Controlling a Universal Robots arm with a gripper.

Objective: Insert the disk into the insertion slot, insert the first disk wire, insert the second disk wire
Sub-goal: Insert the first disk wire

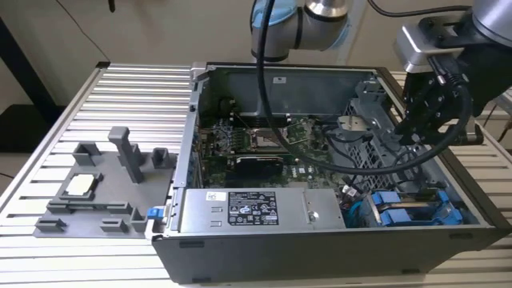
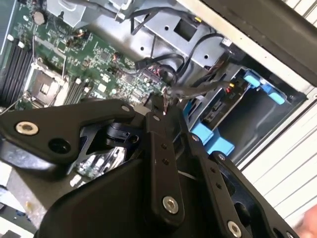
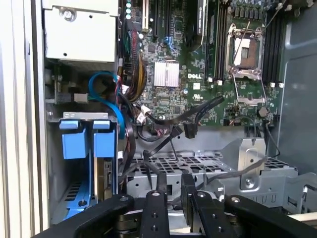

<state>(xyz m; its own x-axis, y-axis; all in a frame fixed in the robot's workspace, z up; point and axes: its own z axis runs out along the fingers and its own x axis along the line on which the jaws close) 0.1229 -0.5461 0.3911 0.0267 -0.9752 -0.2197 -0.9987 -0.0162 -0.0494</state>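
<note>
The disk (image 2: 221, 108) sits on edge in its slot at the near right corner of the open computer case (image 1: 320, 255). Its blue carrier (image 1: 404, 214) frames it, and the blue end tabs (image 3: 75, 140) stick out of the bay. My gripper (image 1: 412, 135) hangs inside the case above the metal drive cage (image 3: 198, 166), a short way from the disk. In the second wrist view the fingertips (image 2: 164, 110) are slightly apart near a dark disk wire (image 2: 198, 90) that runs toward the disk's connector end. Other black cables lie loose by the gripper (image 3: 174, 174).
A grey power supply box (image 1: 256, 210) fills the near edge of the case, beside the disk bay. The green motherboard (image 1: 264, 150) lies in the middle. On the exterior view's left, a grey fixture tray (image 1: 96, 192) stands on the ribbed table. The case walls close in around the gripper.
</note>
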